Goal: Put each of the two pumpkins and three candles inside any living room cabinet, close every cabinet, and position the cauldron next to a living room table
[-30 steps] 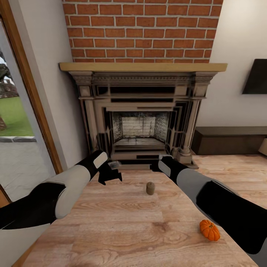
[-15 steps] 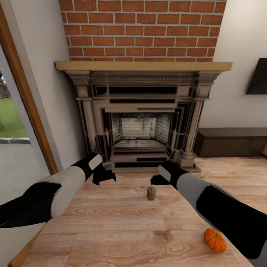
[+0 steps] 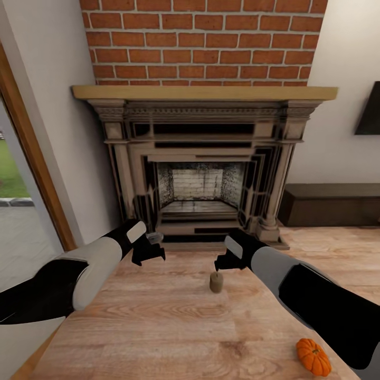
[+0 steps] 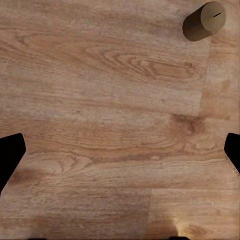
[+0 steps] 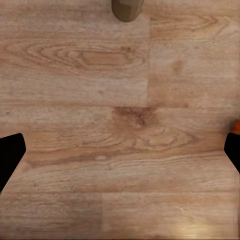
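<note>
Candle (image 3: 216, 282) stands upright on the wooden floor (image 3: 158, 327), long axis vertical, flat top with wick slot facing up. It sits on the open floor in front of the fireplace, roughly on the centreline. From the left wrist camera the same candle (image 4: 204, 21) reads as a tan cylinder seen from above and slightly tilted in perspective, dark slit on the top face. The right wrist camera catches just its lower edge (image 5: 127, 10) at the frame border.

Pumpkin (image 3: 313, 356) is on the floor, near and to the right, stem up, well apart from the candle and close to the right forearm. An orange sliver (image 5: 237, 125) at the right wrist frame edge is probably it.

Right gripper (image 3: 220, 262) hovers high up on the near side of the candle, pointing down at the floor, arm reaching in from the lower right. Fingers spread wide, black tips at both edges of its wrist view, nothing between them but bare wood.

Left gripper (image 3: 148, 252) hangs over open floor, to the left of the candle and nearer, also pointing down, forearm coming in from the lower left. Jaws wide apart, empty.

Beyond the stretch of floor: stone fireplace surround (image 3: 203, 158) under a brick chimney (image 3: 203, 39). Low dark cabinet (image 3: 332, 205) against the wall to the right, fronts flush.
</note>
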You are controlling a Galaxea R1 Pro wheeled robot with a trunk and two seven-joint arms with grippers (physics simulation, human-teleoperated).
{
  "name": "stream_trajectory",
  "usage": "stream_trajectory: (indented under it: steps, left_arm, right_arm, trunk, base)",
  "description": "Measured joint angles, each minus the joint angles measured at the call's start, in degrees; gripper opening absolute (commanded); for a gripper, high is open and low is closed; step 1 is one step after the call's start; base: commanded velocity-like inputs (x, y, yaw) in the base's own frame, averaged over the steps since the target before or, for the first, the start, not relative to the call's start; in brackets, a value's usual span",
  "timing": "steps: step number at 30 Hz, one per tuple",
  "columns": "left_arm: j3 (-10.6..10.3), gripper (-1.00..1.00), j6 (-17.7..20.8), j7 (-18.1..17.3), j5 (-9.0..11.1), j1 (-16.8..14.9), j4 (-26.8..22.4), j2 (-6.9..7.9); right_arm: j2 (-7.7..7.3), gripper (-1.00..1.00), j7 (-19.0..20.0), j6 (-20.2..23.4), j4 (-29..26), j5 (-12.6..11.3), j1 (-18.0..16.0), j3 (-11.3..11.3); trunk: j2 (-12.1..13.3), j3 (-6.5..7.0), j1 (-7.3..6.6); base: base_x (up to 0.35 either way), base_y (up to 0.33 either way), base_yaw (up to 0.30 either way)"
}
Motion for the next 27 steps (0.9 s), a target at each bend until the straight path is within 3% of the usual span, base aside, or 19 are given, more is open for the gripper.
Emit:
stream_trajectory:
  steps: [8,14,27]
  left_arm:
    - [0.0,1.0,0.0,0.1,0.0,0.0,0.0,-0.01]
    - [0.0,1.0,0.0,0.0,0.0,0.0,0.0,-0.05]
    - [0.0,1.0,-0.1,0.0,0.0,0.0,0.0,0.0]
  right_arm:
    - [0.17,1.0,-0.2,4.7,-0.2,0.1,0.0,0.0]
    - [0.19,1.0,-0.3,4.5,-0.1,0.1,0.0,0.1]
    - [0.17,1.0,-0.3,2.6,-0.1,0.2,0.0,0.1]
  trunk:
    - [0.0,0.0,0.01]
    - [0.0,0.0,0.03]
    - [0.0,0.0,0.01]
  base:
    - [0.268,0.0,0.0]
    - [0.062,0.0,0.0]
    - [0.266,0.019,0.0]
